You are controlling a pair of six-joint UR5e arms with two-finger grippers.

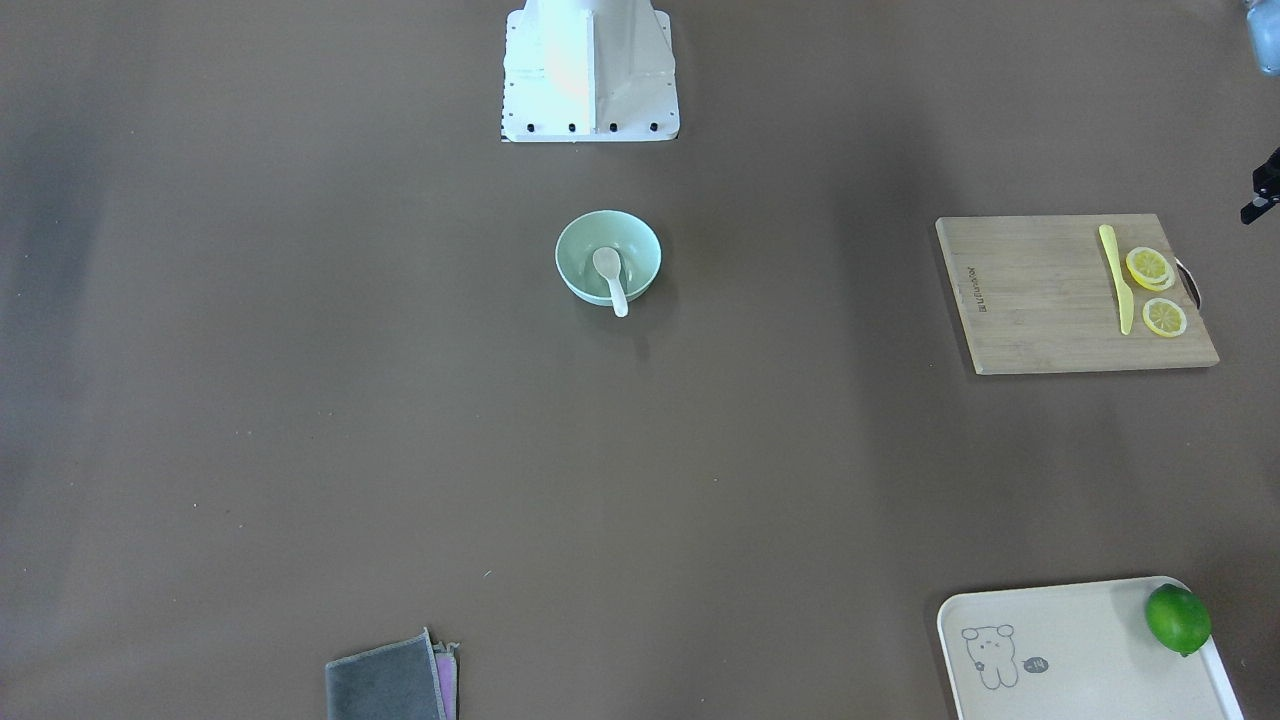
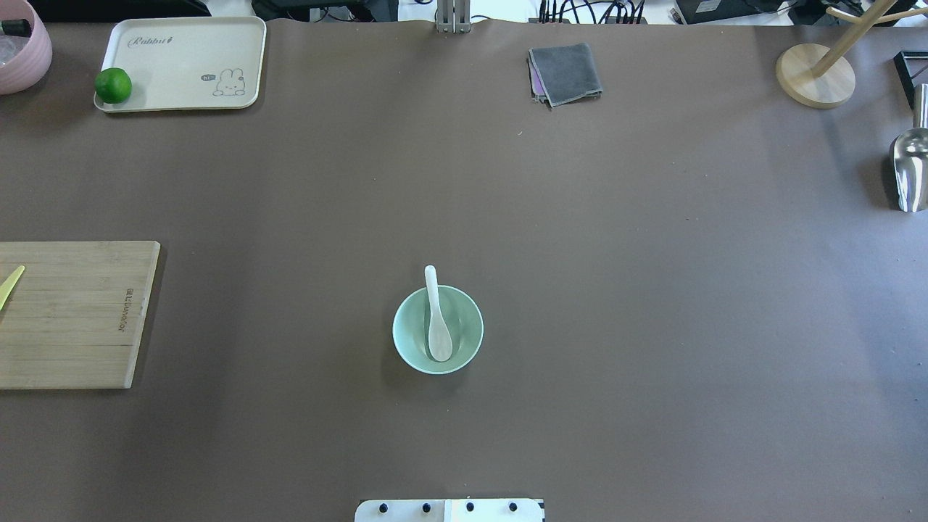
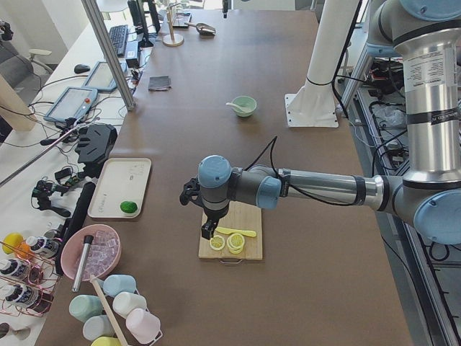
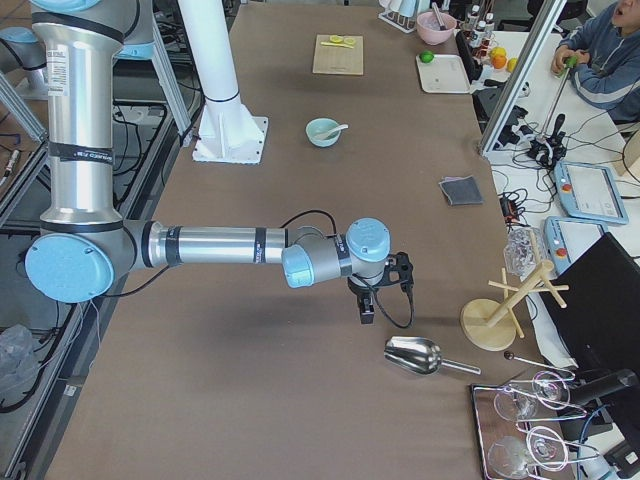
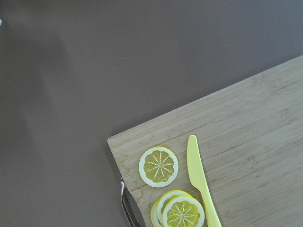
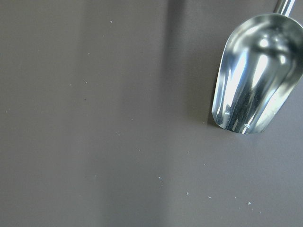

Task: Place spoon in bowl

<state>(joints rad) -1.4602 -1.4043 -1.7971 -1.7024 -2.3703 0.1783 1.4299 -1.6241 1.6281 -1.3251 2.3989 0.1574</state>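
Observation:
The white spoon lies in the mint-green bowl at the table's middle, close to the robot base. Its scoop rests on the bowl's bottom and its handle sticks out over the far rim. Both show in the overhead view too, the spoon and the bowl. My left gripper hangs over the end of the cutting board, far from the bowl. My right gripper hangs near the metal scoop, also far away. I cannot tell whether either gripper is open or shut. Neither wrist view shows fingers.
A wooden cutting board holds a yellow knife and lemon slices. A cream tray carries a lime. A grey cloth, a metal scoop and a wooden stand lie at the table's edges.

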